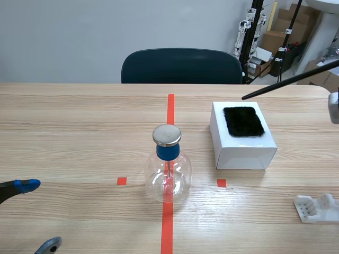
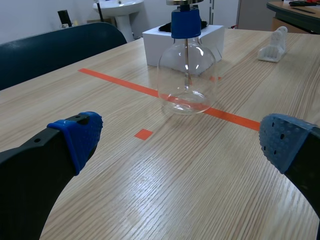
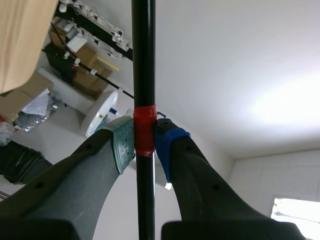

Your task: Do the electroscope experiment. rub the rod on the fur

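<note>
Rod (image 3: 143, 60), black, red band: clamped between right gripper (image 3: 144, 145) pads, tip raised near fur (image 1: 243, 121); fur, black patch: atop white box (image 1: 243, 151); electroscope flask (image 1: 168, 169): on centre tape line; left gripper (image 2: 182, 140): fingers wide apart, holding nothing, low over table (image 1: 79, 132).

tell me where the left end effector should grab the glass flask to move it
Grip the blue collar at the neck of the flask, coming in level from the side where the left end effector is. The flask stands upright and the collar is narrow and straight-sided. The glass below it is round, wide and probably slippery.
</note>
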### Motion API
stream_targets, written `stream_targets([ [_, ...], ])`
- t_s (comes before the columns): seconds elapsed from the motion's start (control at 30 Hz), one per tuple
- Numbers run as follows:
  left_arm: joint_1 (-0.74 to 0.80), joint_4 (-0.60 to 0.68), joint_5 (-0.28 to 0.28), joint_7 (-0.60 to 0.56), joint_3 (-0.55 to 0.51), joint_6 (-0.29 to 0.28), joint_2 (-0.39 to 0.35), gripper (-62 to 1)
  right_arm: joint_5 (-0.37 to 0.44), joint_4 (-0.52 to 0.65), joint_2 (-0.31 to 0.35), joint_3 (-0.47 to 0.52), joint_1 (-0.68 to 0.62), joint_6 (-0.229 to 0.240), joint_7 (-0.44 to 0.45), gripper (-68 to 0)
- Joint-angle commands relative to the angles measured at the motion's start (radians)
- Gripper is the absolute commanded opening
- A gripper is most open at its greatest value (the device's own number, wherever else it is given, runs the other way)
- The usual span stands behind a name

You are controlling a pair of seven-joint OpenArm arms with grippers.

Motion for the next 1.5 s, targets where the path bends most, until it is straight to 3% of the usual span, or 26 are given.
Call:
stream_targets([
  [0.0,-0.003,0.013,-0.018,-0.050,0.000,-0.002,-0.006,1.4,0.012,0.008,0.046,-0.016,0.028,-0.010,-0.035,-67.7],
  [0.17,-0.003,0.013,-0.018,-0.050,0.000,-0.002,-0.006,1.4,0.084,0.008,0.116,-0.108,0.028,-0.011,-0.140,-67.7],
  [0.27,-0.003,0.013,-0.018,-0.050,0.000,-0.002,-0.006,1.4,0.117,0.008,0.123,-0.120,0.027,-0.011,-0.207,-67.7],
  [0.5,-0.003,0.013,-0.018,-0.050,0.000,-0.002,-0.006,1.4,0.132,0.008,0.124,-0.153,0.025,0.001,-0.256,-67.7],
  [0.87,-0.003,0.013,-0.018,-0.050,0.000,-0.002,-0.006,1.4,0.142,0.006,0.102,-0.241,0.109,0.069,-0.254,-67.8],
  [1.03,-0.003,0.013,-0.018,-0.050,0.000,-0.002,-0.006,1.4,0.137,0.001,0.071,-0.266,0.140,0.149,-0.258,-67.8],
  [1.47,-0.003,0.013,-0.018,-0.050,0.000,-0.002,-0.006,1.4,0.127,-0.050,0.033,-0.274,0.164,0.198,-0.244,-67.7],
])
